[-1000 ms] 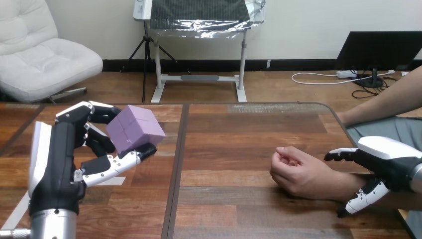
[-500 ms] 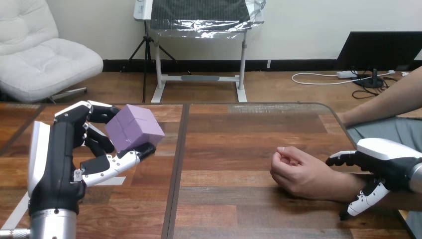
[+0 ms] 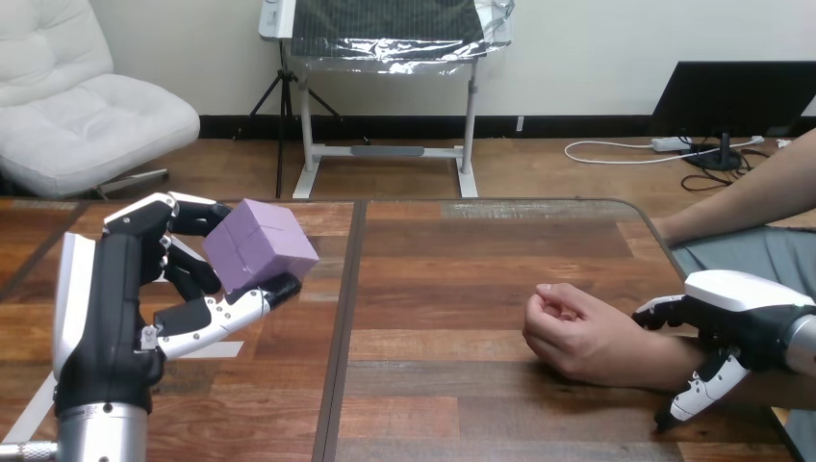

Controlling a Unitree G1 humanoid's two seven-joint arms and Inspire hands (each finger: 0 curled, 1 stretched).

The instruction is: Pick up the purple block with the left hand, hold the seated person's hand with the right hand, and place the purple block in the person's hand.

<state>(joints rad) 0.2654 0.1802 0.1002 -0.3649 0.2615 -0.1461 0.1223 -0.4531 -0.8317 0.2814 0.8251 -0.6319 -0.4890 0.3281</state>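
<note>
The purple block (image 3: 260, 243) is held up above the left part of the wooden table (image 3: 462, 260). My left hand (image 3: 111, 289) is shut on it, fingers behind and over it, thumb under its near edge. At the right, the person's hand (image 3: 568, 332) rests on the table as a loose fist, knuckles toward me. My right hand (image 3: 741, 313) straddles the person's wrist just behind that fist: its fingers (image 3: 654, 310) curl over the far side and its thumb (image 3: 698, 393) comes down on the near side.
A dark seam (image 3: 339, 327) runs front to back through the table between the block and the person's hand. The person's forearm (image 3: 741, 207) reaches in from the right edge, past the table's right rim (image 3: 664, 236).
My right hand has moved slightly left and down over the person's wrist, and its fingers have curled in more. The left hand and the block have barely moved.
</note>
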